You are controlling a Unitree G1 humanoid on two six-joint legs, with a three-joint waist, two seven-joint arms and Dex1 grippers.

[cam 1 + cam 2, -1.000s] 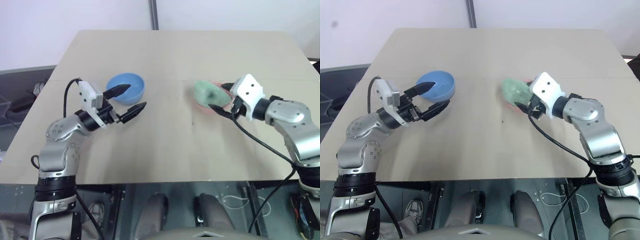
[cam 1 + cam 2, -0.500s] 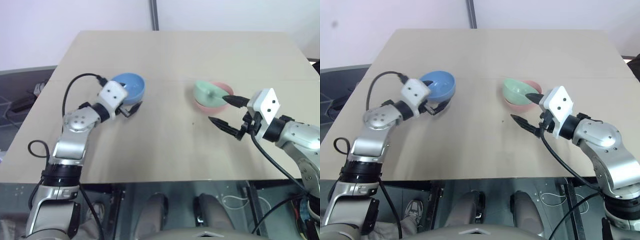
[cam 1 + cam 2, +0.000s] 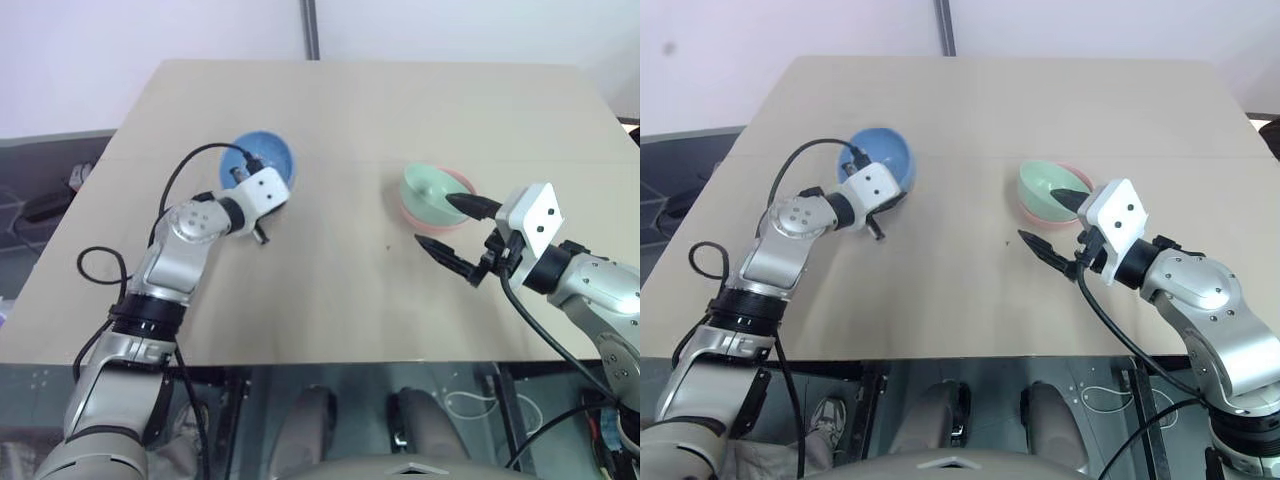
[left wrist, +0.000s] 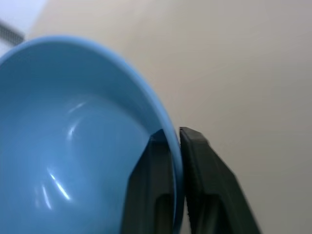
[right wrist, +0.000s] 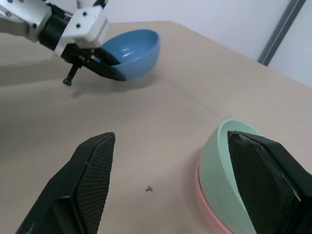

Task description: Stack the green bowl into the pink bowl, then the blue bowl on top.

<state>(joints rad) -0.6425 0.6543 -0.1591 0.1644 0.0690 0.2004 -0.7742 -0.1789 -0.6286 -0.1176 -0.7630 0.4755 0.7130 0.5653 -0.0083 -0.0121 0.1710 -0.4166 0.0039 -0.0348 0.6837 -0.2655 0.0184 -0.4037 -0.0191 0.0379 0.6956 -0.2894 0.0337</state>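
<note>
The blue bowl [image 3: 262, 158] sits at the table's left and is slightly tilted. My left gripper [image 4: 175, 141] is shut on the blue bowl's near rim, one finger inside and one outside. The green bowl [image 3: 430, 192] rests nested in the pink bowl [image 3: 463, 183] at the right of the table. My right gripper [image 3: 437, 220] hovers open just in front of that stack with nothing between its fingers. Its upper finger reaches over the green bowl's near edge. The right wrist view shows the stack [image 5: 219, 161] beside one finger and the left gripper [image 5: 108, 68] on the blue bowl [image 5: 134, 51].
The bowls stand on a beige table [image 3: 350, 110] with bare room between them. A small dark speck [image 5: 150, 188] marks the tabletop. A grey pole [image 3: 310, 28] rises behind the far edge. Floor and cables lie off the table's left side.
My left gripper reached forward to the blue bowl and shut on its rim, tilting it slightly. My right gripper drew back from the green bowl, which now sits tilted in the pink bowl.
</note>
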